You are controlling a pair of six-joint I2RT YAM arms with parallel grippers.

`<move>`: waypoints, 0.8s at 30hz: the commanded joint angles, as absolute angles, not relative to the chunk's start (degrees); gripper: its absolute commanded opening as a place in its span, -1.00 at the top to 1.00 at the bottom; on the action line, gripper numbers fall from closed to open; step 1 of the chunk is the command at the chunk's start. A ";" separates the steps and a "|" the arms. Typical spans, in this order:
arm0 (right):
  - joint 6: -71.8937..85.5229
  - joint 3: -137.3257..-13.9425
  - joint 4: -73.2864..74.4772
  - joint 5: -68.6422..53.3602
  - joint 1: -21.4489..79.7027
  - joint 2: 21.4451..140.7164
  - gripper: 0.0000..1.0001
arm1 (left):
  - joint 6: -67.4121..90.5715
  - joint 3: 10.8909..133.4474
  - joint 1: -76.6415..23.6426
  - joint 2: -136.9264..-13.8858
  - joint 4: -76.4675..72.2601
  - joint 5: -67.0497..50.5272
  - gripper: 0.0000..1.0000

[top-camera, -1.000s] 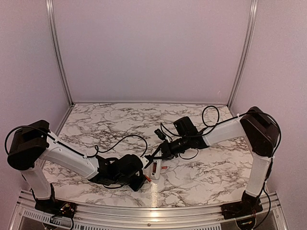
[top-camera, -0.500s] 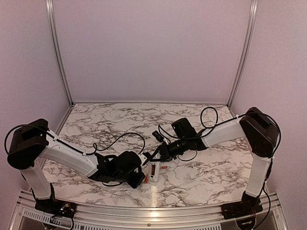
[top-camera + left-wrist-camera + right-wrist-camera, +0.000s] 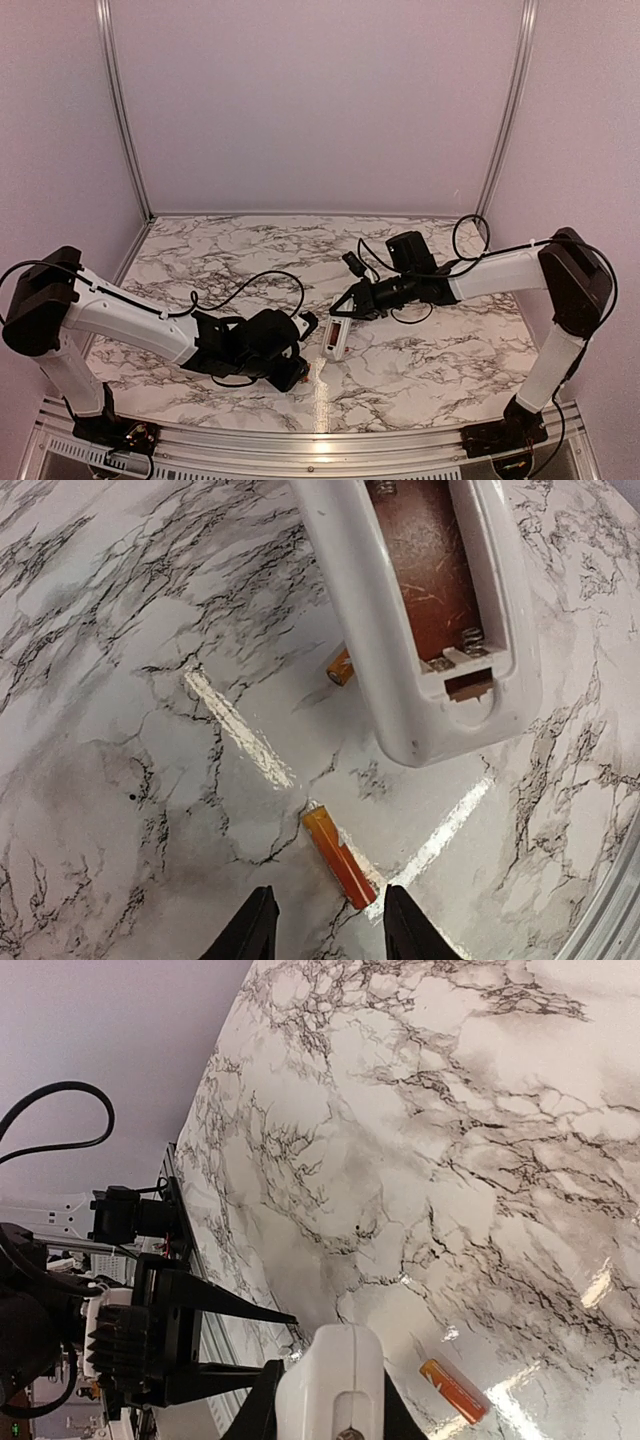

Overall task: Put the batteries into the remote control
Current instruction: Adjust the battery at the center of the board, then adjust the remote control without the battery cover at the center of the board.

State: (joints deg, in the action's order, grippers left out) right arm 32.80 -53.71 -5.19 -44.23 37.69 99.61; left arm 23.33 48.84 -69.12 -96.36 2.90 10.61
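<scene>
Battery point(image 3: 340, 857) just ahead of left gripper point(image 3: 327, 908)

Bench & surrounds
Marble-look tabletop point(image 3: 230, 250), glossy w/ light streaks; plain lilac walls point(image 3: 320, 100) L, R & rear; alu. posts point(image 3: 120, 110) at rear corners; alu. rail point(image 3: 320, 445) on near edge.

The remote control point(image 3: 420, 620), recess up, has one end in the right pincer point(image 3: 328, 1405). One battery point(image 3: 340, 667) lies on the surface point(image 3: 120, 680) against its side; the other battery point(image 3: 340, 858) lies apart, just before the left pincer point(image 3: 325, 930).
</scene>
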 commanded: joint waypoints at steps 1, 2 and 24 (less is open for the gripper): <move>34.04 -52.65 -5.94 -45.48 36.90 97.56 1.00 | 25.22 52.77 -71.09 -98.80 8.35 12.87 0.22; 33.60 -52.61 -5.79 -45.87 36.91 97.37 1.00 | 25.28 52.41 -71.18 -97.83 7.10 12.89 0.21; 36.24 -51.12 -13.49 -54.73 39.02 94.84 0.97 | 25.33 52.57 -68.11 -95.89 -14.00 -6.24 0.03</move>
State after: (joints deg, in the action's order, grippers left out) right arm 34.24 -49.98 -10.00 -53.60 38.44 94.70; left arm 25.30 50.92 -68.03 -93.69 -9.08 -1.08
